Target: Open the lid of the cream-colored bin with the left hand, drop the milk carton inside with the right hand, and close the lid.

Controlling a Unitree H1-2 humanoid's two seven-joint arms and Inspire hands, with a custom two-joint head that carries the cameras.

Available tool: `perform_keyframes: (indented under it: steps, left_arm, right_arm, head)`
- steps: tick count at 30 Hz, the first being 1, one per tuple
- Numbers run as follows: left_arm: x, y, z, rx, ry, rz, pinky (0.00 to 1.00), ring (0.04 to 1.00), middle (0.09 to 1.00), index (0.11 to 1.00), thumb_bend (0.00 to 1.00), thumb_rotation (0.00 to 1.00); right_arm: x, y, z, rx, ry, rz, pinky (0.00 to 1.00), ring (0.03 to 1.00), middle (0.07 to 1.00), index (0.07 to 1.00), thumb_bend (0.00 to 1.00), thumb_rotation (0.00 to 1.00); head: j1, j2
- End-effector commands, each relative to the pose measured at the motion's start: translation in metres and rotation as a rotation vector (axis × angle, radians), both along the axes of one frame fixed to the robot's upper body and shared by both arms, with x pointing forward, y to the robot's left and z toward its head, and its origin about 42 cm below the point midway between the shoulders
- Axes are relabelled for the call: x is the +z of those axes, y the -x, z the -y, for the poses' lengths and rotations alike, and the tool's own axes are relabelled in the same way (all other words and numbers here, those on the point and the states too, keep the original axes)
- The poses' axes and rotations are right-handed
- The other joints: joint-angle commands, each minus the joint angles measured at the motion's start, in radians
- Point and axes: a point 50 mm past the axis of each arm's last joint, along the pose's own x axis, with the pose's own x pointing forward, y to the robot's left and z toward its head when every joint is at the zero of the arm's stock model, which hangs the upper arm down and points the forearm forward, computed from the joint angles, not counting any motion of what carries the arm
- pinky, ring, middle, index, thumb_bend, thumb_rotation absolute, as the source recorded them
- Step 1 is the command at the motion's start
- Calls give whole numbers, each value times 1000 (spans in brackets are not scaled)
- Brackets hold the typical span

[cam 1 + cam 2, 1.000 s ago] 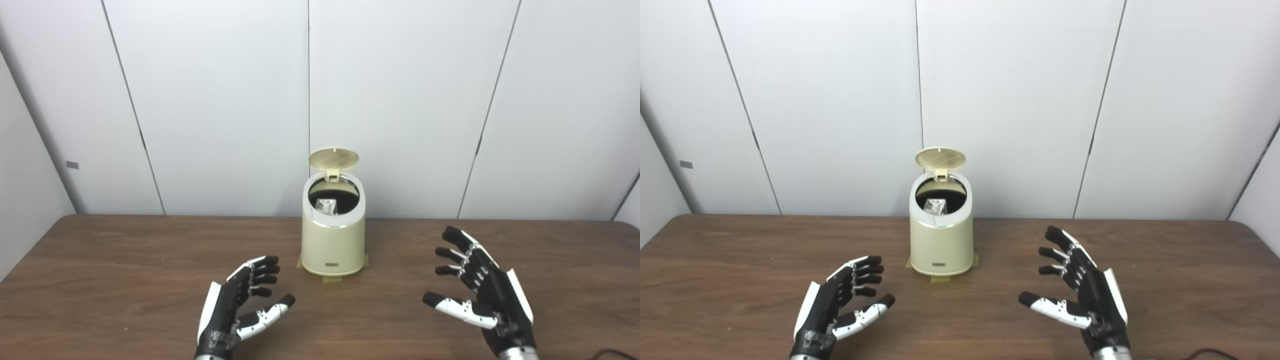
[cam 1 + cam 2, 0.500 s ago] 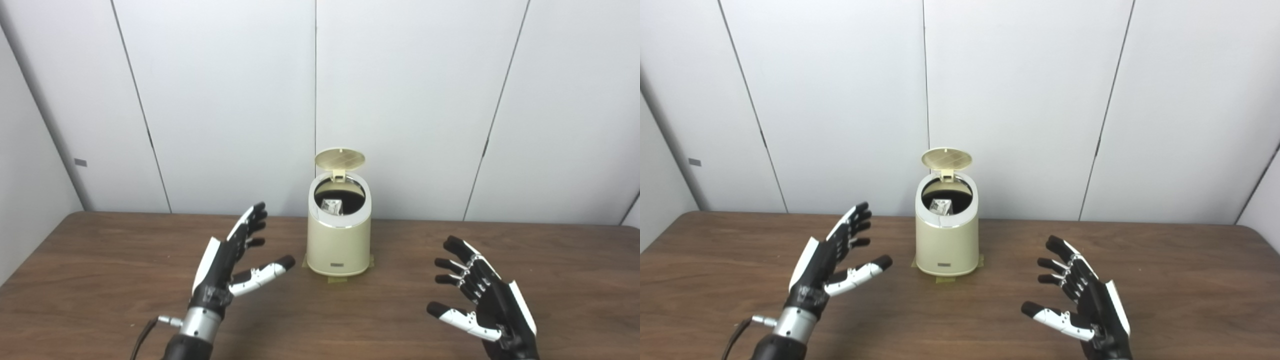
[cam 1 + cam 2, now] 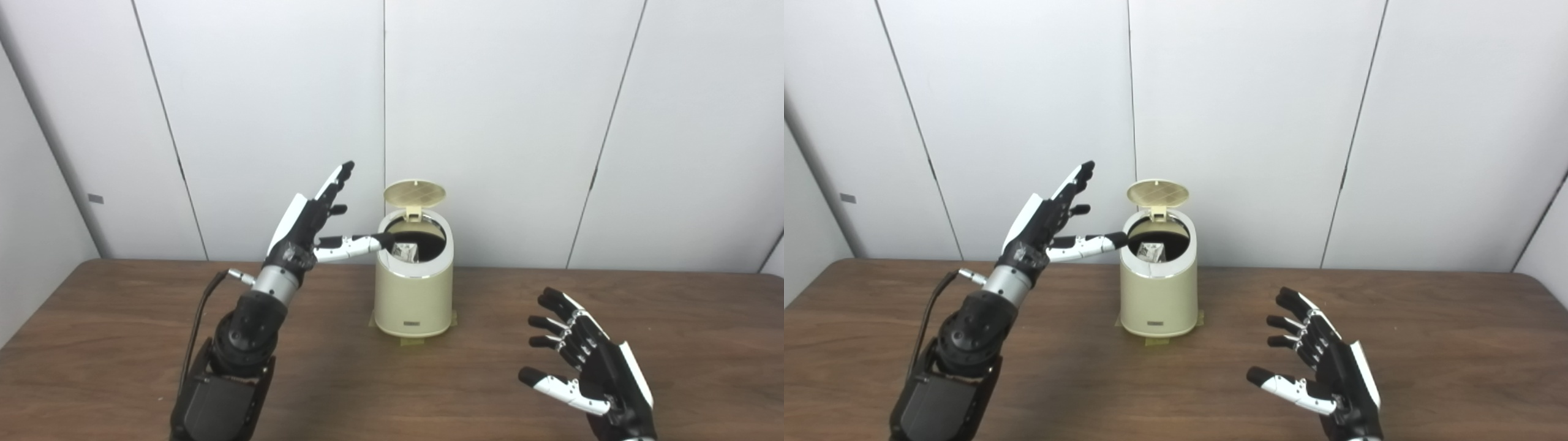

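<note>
On the left I have my left hand (image 3: 306, 223) raised off the table (image 3: 122, 343), level with the top of the bin. Its fingers (image 3: 335, 180) are spread and point up toward the wall, holding nothing, and the thumb reaches sideways toward the rim of the bin; from here I cannot tell whether the thumb tip touches the rim or only hangs just beside it.

In the middle stands the cream-colored bin (image 3: 413, 300), upright near the back edge of the table, with bits of tape showing at its base. Its lid (image 3: 414, 192) is tipped up on the rear hinge, so the mouth is open. Down in the dark opening I can see the milk carton (image 3: 405, 251), pale and tilted against the near-left side of the inside. Nothing else shows in there.

On the right my right hand (image 3: 591, 373) hovers low over the table, well apart from the bin, fingers apart and lightly curled, empty.

As I judge it, opening and dropping are done: the carton is inside and the lid is up. What is left is the closing, and I take the raised left hand to be on its way to push that lid down.
</note>
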Motion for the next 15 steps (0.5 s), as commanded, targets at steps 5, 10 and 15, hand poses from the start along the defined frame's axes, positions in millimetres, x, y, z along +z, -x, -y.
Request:
perform_keyframes:
  steps: [5, 10, 15]
  left_arm:
    - [43, -27, 19, -19, -77, 83, 843, 988, 1000, 1000, 947, 353]
    - [49, -42, 28, -9, -164, 73, 912, 1000, 1000, 982, 960, 419]
    - [51, -46, 35, -38, -217, 88, 882, 975, 973, 943, 953, 416]
  right_arm:
    - [20, -2, -5, 5, -1, 70, 634, 753, 855, 838, 813, 248]
    - [21, -2, -7, 8, -11, 70, 615, 750, 848, 838, 816, 250]
    - [23, -2, -9, 5, -13, 69, 590, 740, 846, 837, 806, 250]
  head:
    - [-10, -5]
    - [-16, -7]
    - [-23, -3]
